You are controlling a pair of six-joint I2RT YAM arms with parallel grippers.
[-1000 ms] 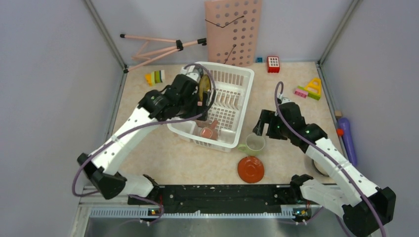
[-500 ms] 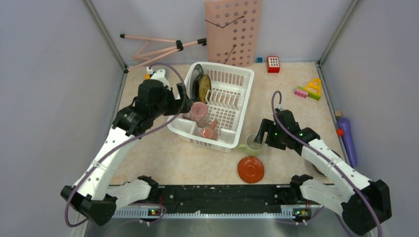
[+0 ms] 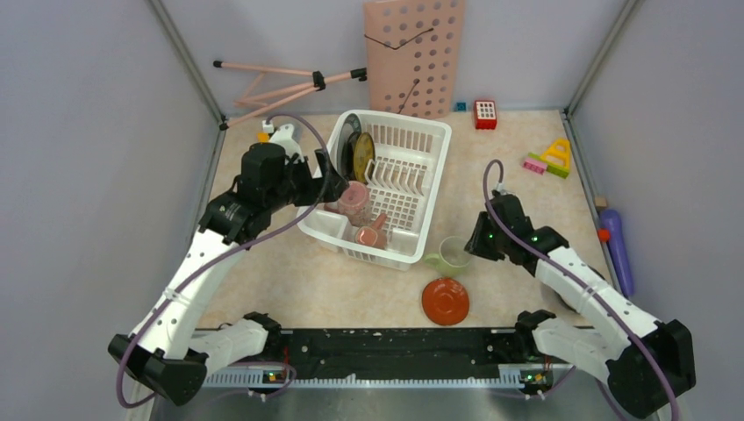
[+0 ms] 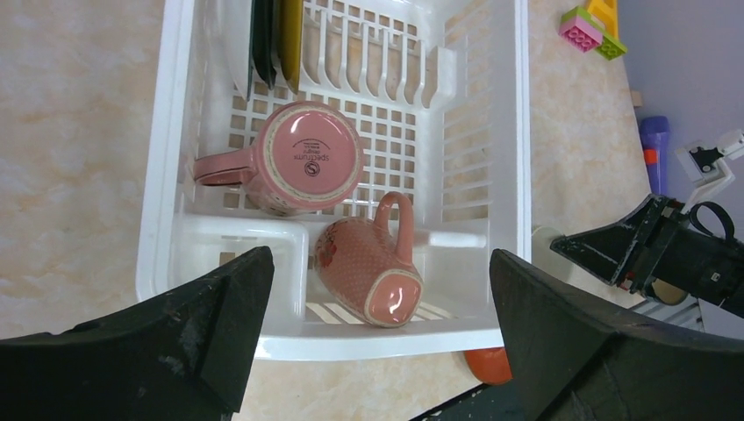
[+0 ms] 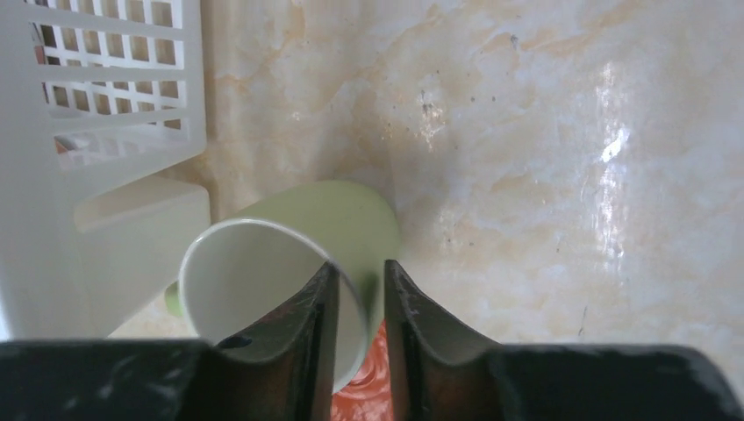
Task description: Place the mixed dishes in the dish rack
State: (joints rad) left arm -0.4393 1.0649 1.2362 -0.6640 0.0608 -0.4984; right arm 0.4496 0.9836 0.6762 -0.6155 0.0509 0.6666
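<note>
Two pink mugs [image 4: 307, 158] and upright plates [image 4: 281, 39] already sit in the dish rack [image 4: 522, 132] below the wide-open left gripper [image 4: 377, 272], while the right gripper [image 5: 360, 281] pinches the rim of the pale-green mug [image 5: 351, 215] beside the rack, with the orange saucer [image 3: 445, 300] close by, both yet to load.

The dish rack [image 4: 167, 132] is moulded in white. A pink mug [image 4: 311, 158] is ringed with cream at its base, and a dotted mug [image 4: 364, 263] is speckled pale on dusty pink. A pale-green mug [image 5: 351, 219] is lined white. The saucer [image 3: 445, 300] is coloured orange, and the table [image 5: 526, 132] is veined in beige.
</note>
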